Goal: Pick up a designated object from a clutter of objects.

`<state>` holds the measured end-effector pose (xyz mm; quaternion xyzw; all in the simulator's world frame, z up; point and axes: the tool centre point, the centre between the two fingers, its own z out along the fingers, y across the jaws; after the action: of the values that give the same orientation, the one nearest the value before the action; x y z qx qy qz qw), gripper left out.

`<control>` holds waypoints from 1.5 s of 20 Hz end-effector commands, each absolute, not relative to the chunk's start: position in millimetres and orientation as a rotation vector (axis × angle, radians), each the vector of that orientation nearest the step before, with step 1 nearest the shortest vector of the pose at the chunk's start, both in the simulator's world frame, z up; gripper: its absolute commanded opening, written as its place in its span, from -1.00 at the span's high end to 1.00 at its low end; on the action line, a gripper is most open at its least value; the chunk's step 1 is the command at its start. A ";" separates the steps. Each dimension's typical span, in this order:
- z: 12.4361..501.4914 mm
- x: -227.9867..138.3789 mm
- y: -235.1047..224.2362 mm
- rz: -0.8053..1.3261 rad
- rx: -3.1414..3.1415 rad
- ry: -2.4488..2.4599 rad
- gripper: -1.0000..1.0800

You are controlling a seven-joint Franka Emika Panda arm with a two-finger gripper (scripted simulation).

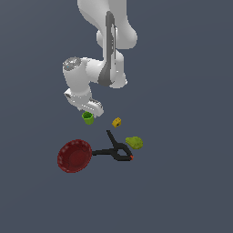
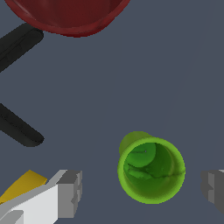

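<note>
The designated object, a small lime-green cup (image 1: 88, 118) (image 2: 151, 170), stands mouth up on the dark floor. My gripper (image 1: 86, 110) (image 2: 141, 190) hangs directly over it, open. One grey finger (image 2: 70, 192) and the other (image 2: 213, 188) sit on either side of the cup, with a gap on each side and no contact. The clutter of objects lies around it: a dark red bowl (image 1: 74, 156) (image 2: 70, 17), a black clamp (image 1: 113, 150) (image 2: 19, 131) with a red tip, a yellow block (image 1: 117, 122) (image 2: 22, 183) and a yellow-green lump (image 1: 134, 142).
The yellow block is one of the cup's closest neighbours, towards the exterior view's right. The clamp's handles reach towards the bowl and the block. The white arm (image 1: 107, 50) rises behind the cup.
</note>
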<state>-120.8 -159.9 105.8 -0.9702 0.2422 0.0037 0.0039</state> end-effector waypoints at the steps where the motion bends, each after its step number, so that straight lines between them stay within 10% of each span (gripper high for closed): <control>1: 99.4 -128.8 -165.2 0.005 -3.035 0.794 -0.92; 30: 42.5 -138.2 -170.8 0.000 -3.029 0.832 -0.92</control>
<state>-138.7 -170.7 43.5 -0.9643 0.2649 0.0006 0.0000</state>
